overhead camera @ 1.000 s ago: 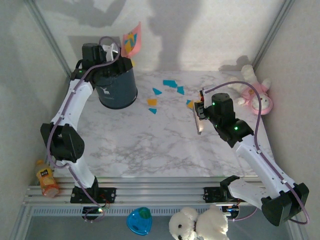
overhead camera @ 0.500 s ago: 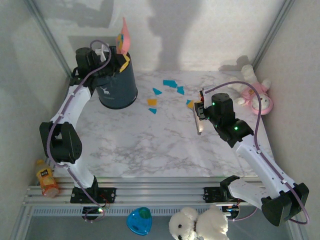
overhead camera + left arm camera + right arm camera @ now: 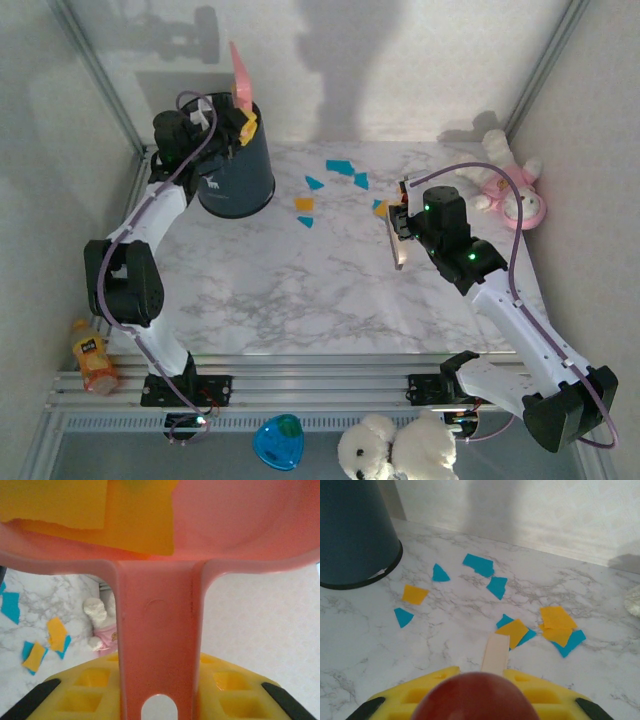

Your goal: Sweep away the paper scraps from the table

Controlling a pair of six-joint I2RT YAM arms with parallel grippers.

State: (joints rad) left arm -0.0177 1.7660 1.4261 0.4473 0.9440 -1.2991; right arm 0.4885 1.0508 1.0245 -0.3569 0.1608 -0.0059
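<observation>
Basically, paper scraps (image 3: 515, 630) lie just ahead of the right gripper (image 3: 403, 222), clamped on the brush (image 3: 495, 652); left gripper (image 3: 160, 700) grips the dustpan (image 3: 155, 630).

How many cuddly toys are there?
2. One pink-and-white plush lies at the far right corner of the table. One white fluffy plush sits in front of the table's near edge. More could be hidden out of frame.
</observation>
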